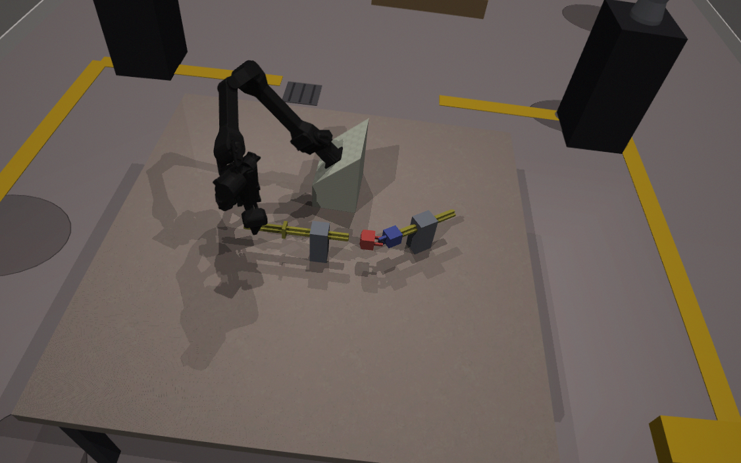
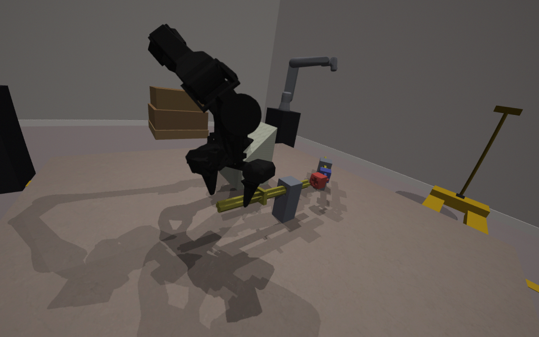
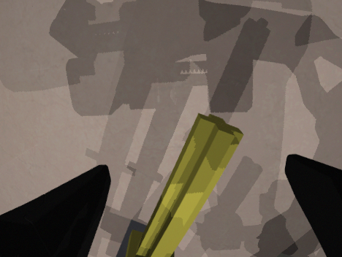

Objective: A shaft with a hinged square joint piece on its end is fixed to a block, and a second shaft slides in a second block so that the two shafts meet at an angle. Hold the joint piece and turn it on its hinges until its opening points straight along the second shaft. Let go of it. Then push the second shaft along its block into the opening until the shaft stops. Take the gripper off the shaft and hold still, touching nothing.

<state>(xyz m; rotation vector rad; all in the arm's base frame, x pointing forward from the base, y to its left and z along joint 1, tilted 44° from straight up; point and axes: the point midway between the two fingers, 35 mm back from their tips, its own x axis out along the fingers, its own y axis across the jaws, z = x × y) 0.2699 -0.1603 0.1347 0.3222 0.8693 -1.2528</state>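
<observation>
My gripper (image 2: 229,199) (image 3: 198,169) is open, its fingers on either side of the second shaft's rear part, behind the collar (image 1: 284,229) (image 2: 262,196). Nothing is held. The second shaft (image 1: 297,231) (image 2: 232,201) (image 3: 197,171) is yellow and runs through its grey block (image 1: 319,245) (image 2: 286,200). A gap parts its front end from the red joint piece (image 1: 367,239) (image 2: 318,180). The red piece's cross-shaped opening faces roughly toward this shaft. The blue hinge part (image 1: 392,236) (image 2: 325,173) joins it to the first shaft (image 1: 446,215) in the other grey block (image 1: 422,233).
The pale green wedge mount (image 1: 335,191) (image 2: 262,145) of the arm stands behind the shafts. Black pedestals (image 1: 617,81) (image 1: 145,43) stand beyond the table (image 1: 328,354). Brown boxes (image 2: 178,119) and a yellow cart (image 2: 461,202) show farther off.
</observation>
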